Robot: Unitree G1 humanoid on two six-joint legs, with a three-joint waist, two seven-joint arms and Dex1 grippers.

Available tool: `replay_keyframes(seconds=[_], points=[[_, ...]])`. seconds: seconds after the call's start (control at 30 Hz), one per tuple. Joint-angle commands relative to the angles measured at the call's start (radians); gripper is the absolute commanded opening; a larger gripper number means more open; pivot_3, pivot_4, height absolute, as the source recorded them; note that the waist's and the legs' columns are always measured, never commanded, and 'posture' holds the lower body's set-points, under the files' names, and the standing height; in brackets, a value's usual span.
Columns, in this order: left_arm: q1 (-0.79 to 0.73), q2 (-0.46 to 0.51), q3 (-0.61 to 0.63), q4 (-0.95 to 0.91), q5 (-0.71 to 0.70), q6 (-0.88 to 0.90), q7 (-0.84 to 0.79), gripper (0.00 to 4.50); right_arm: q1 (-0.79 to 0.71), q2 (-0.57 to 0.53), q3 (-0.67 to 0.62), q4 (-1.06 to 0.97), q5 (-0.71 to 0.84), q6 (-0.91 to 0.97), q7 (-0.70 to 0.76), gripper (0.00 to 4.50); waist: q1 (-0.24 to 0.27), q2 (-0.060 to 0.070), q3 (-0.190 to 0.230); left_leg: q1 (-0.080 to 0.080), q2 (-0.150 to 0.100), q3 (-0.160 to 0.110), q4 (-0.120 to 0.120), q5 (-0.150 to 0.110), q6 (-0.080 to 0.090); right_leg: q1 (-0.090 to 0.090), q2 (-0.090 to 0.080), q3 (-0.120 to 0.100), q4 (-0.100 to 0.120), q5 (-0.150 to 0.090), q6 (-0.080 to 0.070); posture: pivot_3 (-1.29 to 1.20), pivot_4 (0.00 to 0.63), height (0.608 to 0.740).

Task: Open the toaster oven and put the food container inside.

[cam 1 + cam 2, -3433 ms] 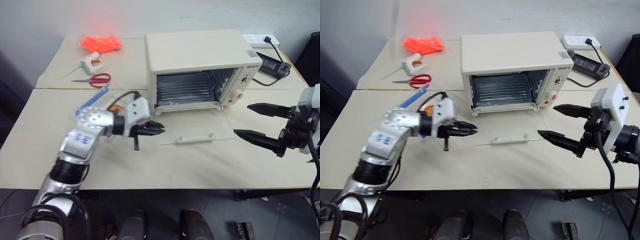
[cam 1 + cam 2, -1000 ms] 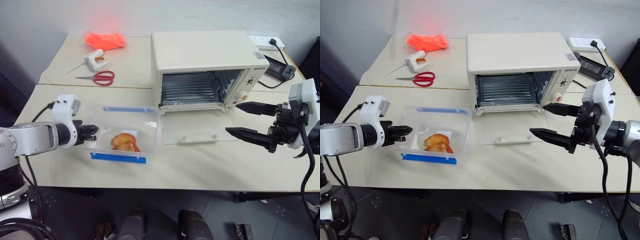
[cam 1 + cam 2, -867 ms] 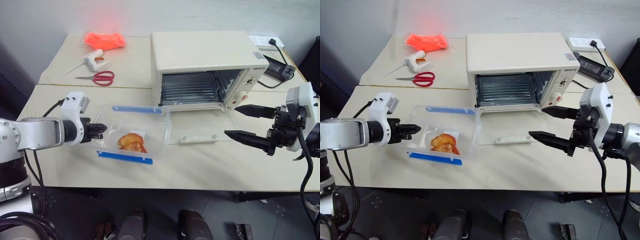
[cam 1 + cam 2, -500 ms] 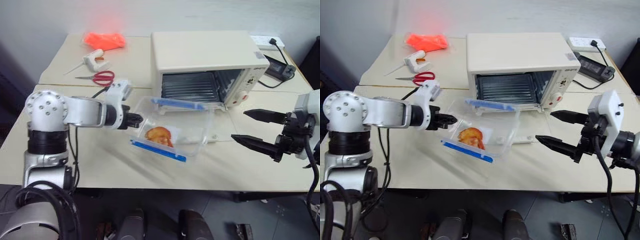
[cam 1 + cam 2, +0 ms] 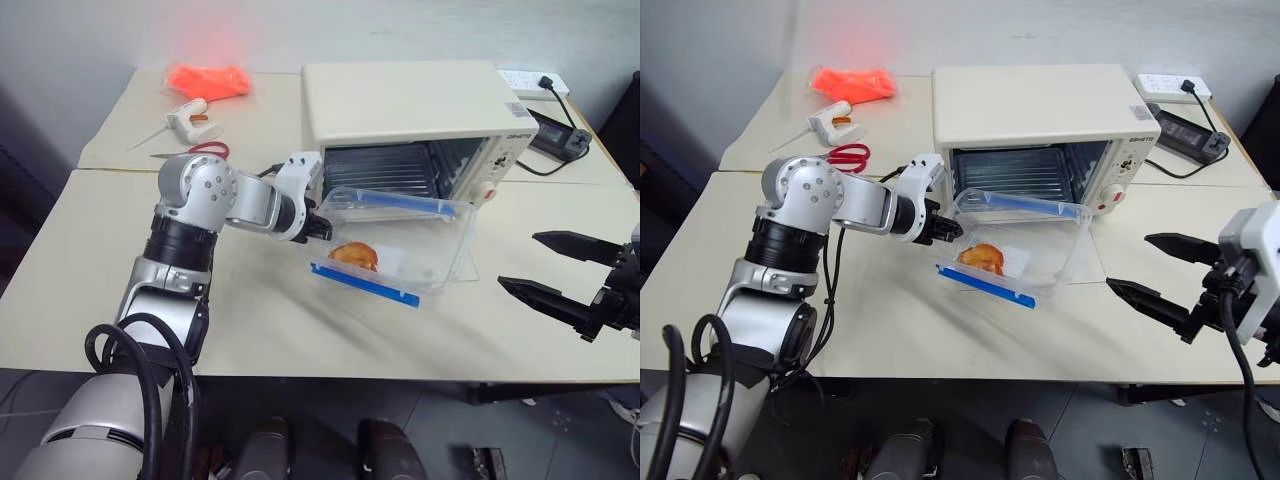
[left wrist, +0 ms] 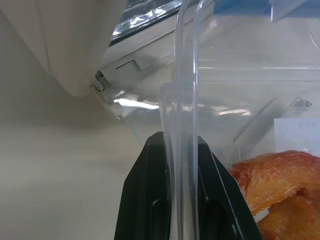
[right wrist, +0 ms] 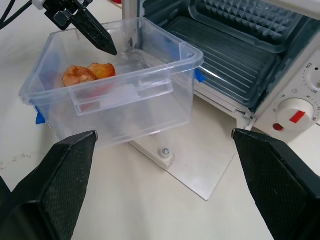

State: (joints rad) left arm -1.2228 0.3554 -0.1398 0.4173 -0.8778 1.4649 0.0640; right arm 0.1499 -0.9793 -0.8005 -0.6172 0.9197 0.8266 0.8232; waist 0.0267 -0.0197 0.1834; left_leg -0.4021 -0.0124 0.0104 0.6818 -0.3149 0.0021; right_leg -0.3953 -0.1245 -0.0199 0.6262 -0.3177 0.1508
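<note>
The cream toaster oven point(image 5: 410, 100) stands at the back of the table with its glass door point(image 7: 200, 165) folded flat in front and the wire rack showing inside. My left gripper point(image 5: 322, 228) is shut on the left wall of the food container point(image 5: 400, 255). This clear box with blue clip strips hangs tilted just before the oven's opening, above the door. An orange-brown food piece point(image 5: 352, 255) lies in it. In the left wrist view my black fingers point(image 6: 150, 200) pinch the clear wall point(image 6: 185, 100). My right gripper point(image 5: 1128, 261) is open and empty, off to the right of the door.
A white glue gun point(image 5: 185, 120), red scissors point(image 5: 205, 150) and an orange bag point(image 5: 208, 78) lie at the back left. A power strip point(image 5: 525, 80) and a black adapter point(image 5: 560, 140) with cables sit behind the oven on the right.
My left gripper has carried the container from the table's left side rightward and up to the oven's opening. My right gripper has drawn back to the right, still open.
</note>
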Motion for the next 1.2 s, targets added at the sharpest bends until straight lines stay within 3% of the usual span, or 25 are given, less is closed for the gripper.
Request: replay_keyframes(seconds=[0.03, 0.27, 0.37, 0.63, 0.87, 1.07, 1.2], points=[[-0.07, -0.031, 0.006, 0.046, 0.083, -0.037, -0.093, 0.31, 0.0, 0.008, -0.034, -0.013, -0.008, -0.027, -0.008, 4.5, 0.0, 0.0, 0.0, 0.0, 0.0, 0.0, 0.0, 0.0, 0.0, 0.0, 0.0, 0.0, 0.0, 0.0, 0.0, 0.0, 0.15, 0.74], [-0.07, -0.123, 0.076, 0.021, 0.171, 0.029, -0.112, 0.31, -0.027, 0.008, 0.006, -0.01, -0.001, -0.037, -0.031, 4.5, 0.022, 0.0, 0.0, -0.001, -0.005, -0.003, 0.0, 0.002, 0.003, 0.001, -0.005, 0.0, 0.0, 0.002, 0.003, 0.0, 0.15, 0.74], [-0.065, -0.138, 0.111, -0.007, 0.209, 0.053, -0.104, 1.02, -0.037, 0.005, 0.018, -0.003, -0.004, -0.04, -0.034, 4.5, 0.022, 0.0, 0.0, -0.001, -0.005, -0.003, 0.0, 0.003, 0.003, 0.001, -0.005, 0.0, 0.0, 0.002, 0.004, 0.0, 0.15, 0.74], [-0.051, -0.187, 0.205, -0.065, 0.311, 0.085, -0.07, 3.46, -0.049, 0.007, 0.046, 0.011, -0.015, -0.053, -0.036, 4.5, 0.022, 0.0, 0.0, -0.001, -0.005, -0.003, 0.0, 0.003, 0.003, 0.001, -0.005, -0.001, 0.0, 0.002, 0.004, 0.0, 0.15, 0.74], [-0.041, -0.163, 0.217, -0.148, 0.314, 0.073, -0.17, 3.46, -0.063, -0.007, 0.05, 0.03, -0.026, -0.058, -0.023, 4.5, 0.02, 0.0, 0.0, -0.001, -0.005, -0.003, 0.0, 0.003, 0.003, 0.001, -0.005, -0.001, 0.0, 0.002, 0.004, 0.0, 0.15, 0.74], [-0.04, -0.046, 0.208, -0.22, 0.291, -0.09, -0.386, 3.46, -0.058, -0.016, 0.012, 0.017, 0.001, -0.037, -0.013, 4.5, 0.015, 0.0, 0.0, -0.001, -0.005, -0.002, 0.0, 0.003, 0.003, 0.001, -0.005, -0.001, 0.0, 0.002, 0.004, 0.0, 0.15, 0.74], [-0.014, 0.074, 0.211, -0.256, 0.248, -0.242, -0.639, 2.62, -0.062, -0.02, -0.03, -0.022, 0.093, 0.01, -0.022, 3.64, 0.004, 0.0, 0.0, -0.001, -0.004, -0.002, 0.0, 0.003, 0.002, 0.001, -0.005, -0.001, 0.0, 0.002, 0.004, 0.0, 0.15, 0.74]])
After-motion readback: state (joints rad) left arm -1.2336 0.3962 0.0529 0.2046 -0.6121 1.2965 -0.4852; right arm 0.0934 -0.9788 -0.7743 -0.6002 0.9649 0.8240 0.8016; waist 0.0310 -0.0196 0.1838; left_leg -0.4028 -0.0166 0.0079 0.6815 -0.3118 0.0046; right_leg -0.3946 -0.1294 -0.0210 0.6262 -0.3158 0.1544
